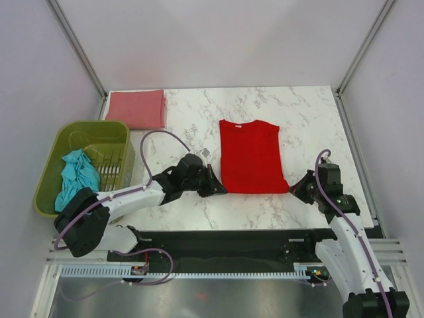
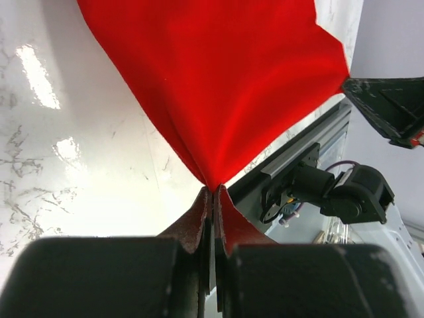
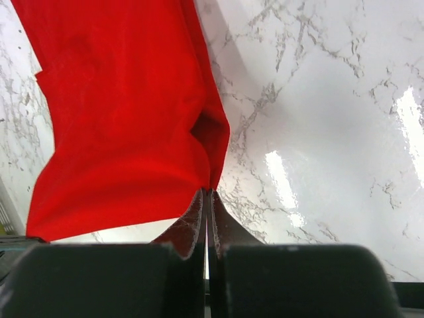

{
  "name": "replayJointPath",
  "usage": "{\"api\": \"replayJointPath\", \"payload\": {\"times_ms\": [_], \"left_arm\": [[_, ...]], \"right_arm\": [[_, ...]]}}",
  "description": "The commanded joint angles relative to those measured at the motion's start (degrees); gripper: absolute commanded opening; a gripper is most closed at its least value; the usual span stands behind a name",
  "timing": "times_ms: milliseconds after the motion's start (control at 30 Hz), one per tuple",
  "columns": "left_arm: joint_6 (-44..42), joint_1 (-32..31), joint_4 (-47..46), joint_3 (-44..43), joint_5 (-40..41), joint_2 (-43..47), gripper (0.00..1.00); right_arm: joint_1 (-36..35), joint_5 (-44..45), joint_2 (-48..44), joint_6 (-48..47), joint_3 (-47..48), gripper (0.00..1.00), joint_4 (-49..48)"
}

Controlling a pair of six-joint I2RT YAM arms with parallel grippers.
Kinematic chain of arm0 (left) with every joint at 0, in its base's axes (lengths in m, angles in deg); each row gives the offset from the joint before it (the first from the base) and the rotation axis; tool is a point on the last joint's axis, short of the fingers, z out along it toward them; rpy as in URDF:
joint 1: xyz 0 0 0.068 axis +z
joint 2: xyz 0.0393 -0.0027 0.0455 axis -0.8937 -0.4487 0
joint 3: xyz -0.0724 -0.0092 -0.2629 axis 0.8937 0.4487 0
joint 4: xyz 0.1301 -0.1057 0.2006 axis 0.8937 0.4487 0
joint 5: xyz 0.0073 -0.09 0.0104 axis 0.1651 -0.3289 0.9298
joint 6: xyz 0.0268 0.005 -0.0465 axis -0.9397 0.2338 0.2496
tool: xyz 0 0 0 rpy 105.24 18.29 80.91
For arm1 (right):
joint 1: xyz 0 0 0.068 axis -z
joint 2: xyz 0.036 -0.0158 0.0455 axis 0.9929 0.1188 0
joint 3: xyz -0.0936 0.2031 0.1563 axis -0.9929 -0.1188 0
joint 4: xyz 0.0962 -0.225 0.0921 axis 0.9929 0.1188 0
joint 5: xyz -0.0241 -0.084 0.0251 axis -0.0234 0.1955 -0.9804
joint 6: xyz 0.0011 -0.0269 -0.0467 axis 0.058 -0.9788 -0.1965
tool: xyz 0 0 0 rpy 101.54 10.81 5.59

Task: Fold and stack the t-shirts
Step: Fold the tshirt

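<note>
Though gripped, red tee [image 1: 250, 156] corners hidden.

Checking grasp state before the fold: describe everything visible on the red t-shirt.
The red t-shirt is bright red, plain soft cloth, its far part lying on the marble table and its near hem held up off it, collar toward the far edge with a small pale neck label. No sleeves stick out, so its sides look folded in. The left pincer is shut on its near-left hem corner and the right pincer on the near-right corner; cloth puckers at both pinches. Nothing else touches it.
</note>
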State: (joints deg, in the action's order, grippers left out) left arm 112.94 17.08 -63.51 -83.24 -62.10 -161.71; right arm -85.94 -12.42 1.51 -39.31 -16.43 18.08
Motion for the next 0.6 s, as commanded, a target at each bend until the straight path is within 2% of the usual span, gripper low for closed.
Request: {"api": "replayJointPath", "payload": {"times_ms": [0, 167, 333, 567], "left_arm": [[-0.8, 0.0, 5.5, -3.8, 3.6, 0.3, 0.02], [-2.6, 2.3, 6.7, -9.2, 1.7, -3.5, 0.02], [-4.5, 6.8, 7.1, -16.9, -0.4, -9.0, 0.02], [-8.3, 12.9, 7.6, -29.5, -4.0, -16.9, 0.02]], "right_arm": [[0.0, 3.0, 2.4, -0.2, 5.2, 0.00, 0.2], [0.0, 6.4, 10.1, -3.0, 13.6, 0.00, -1.7], [0.0, 5.8, 20.3, -4.6, 20.8, 0.00, -6.0], [0.0, 4.8, 34.9, -5.9, 36.5, 0.00, -8.2]]}}
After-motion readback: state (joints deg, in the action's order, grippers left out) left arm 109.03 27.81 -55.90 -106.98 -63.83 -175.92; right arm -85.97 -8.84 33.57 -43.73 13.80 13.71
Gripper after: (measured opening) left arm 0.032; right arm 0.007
